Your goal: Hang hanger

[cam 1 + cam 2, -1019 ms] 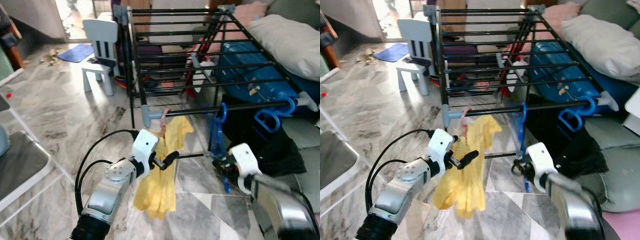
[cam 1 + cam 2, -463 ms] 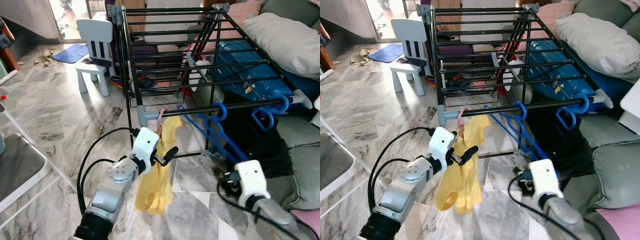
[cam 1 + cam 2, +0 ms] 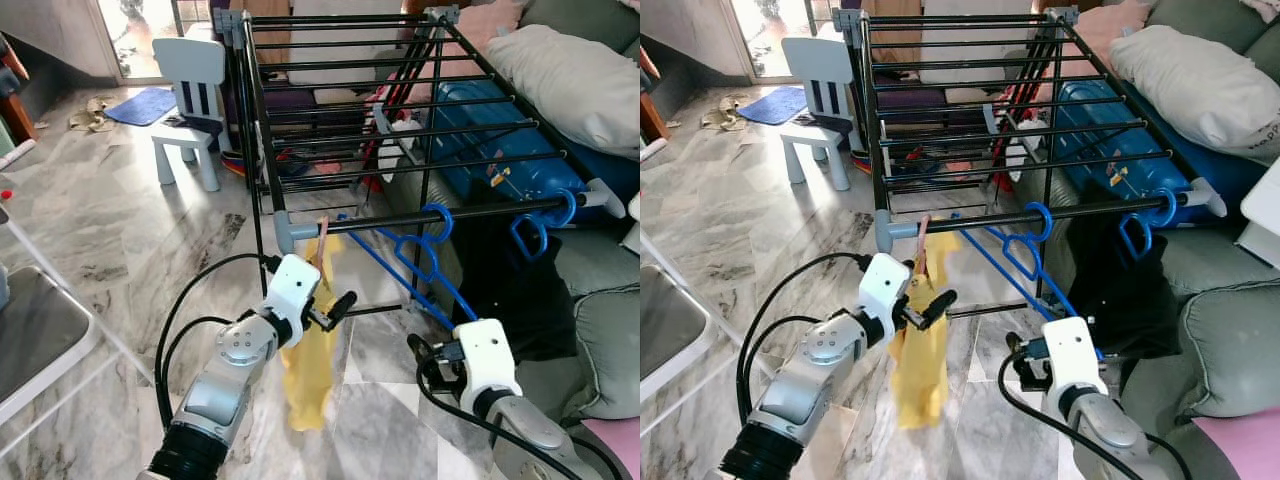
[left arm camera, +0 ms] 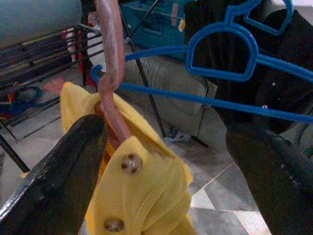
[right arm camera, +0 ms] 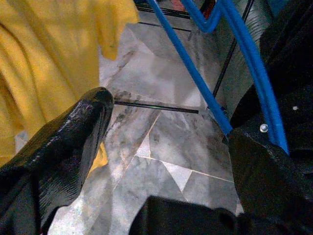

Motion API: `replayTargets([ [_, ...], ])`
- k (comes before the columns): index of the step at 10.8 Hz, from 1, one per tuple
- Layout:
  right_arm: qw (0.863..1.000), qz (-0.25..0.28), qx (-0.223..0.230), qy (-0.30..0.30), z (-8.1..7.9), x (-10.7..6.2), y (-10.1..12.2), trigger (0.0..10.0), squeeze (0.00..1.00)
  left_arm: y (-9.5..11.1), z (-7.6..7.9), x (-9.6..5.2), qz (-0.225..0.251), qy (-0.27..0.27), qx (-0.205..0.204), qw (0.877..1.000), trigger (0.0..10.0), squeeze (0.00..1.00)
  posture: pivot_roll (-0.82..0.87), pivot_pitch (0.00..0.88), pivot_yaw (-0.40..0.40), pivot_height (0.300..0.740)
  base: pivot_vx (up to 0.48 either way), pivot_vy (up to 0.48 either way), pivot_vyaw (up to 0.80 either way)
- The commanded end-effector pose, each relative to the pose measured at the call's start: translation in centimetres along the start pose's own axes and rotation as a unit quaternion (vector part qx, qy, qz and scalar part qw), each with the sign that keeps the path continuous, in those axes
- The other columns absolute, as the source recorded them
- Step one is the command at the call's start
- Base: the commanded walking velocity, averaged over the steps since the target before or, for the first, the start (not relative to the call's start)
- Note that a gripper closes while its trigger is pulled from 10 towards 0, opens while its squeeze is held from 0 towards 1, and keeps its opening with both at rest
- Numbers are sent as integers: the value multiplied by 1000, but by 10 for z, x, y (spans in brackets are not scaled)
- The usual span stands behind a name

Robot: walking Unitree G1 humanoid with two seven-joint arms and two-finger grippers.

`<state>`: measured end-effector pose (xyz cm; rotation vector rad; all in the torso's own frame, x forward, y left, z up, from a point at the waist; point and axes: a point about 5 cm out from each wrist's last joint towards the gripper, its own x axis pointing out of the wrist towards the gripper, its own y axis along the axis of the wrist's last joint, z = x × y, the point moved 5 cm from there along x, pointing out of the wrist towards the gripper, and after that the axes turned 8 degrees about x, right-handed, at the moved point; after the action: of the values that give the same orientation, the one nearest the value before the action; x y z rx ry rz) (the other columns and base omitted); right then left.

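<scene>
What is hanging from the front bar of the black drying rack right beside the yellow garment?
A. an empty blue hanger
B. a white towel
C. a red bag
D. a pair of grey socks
A: an empty blue hanger hooks over the rack's front bar just to the right of the yellow garment.

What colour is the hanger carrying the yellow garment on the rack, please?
Pink: the hanger holding the yellow garment shows best in the left wrist view.

A glossy grey-veined marble floor fills the left half of the frame, under a matt black metal drying rack at top centre. From its front rail hang a smooth blue plastic hanger and a soft yellow knitted cloth garment on a shiny pink plastic hanger.
</scene>
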<state>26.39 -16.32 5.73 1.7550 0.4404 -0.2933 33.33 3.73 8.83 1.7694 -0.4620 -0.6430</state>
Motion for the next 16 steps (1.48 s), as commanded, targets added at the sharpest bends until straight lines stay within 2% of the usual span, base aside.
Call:
replayTargets([
  [1,1000,2,-4,1,-3,0,3,10000,1000,0,0,2,-4,1,12,1000,10000,0,14,0,-36,740,-281,0,0],
  [8,1000,7,-24,-3,-6,6,7,10000,1000,1,-2,5,-2,9,10,1000,10000,0,13,0,-41,740,-293,0,0],
  [9,999,6,-33,-2,-8,8,8,10000,27,2,-2,5,-1,9,10,1000,10000,0,15,0,-38,740,-296,0,0],
  [11,999,10,-36,-32,-1,12,10,10000,0,2,-3,7,-1,9,14,1000,10000,0,23,0,-30,740,-292,0,0],
  [12,997,16,-53,-49,1,13,10,10000,0,2,-3,7,0,11,15,1000,10000,0,26,0,-32,740,-292,0,0],
  [14,996,31,-75,-21,-13,17,13,10000,0,3,-5,10,3,24,12,1000,10000,0,21,0,-35,740,-287,0,0],
  [16,996,36,-81,-24,-17,20,17,10000,0,3,-4,12,4,24,14,1000,10000,0,20,0,-35,740,-283,0,0],
])
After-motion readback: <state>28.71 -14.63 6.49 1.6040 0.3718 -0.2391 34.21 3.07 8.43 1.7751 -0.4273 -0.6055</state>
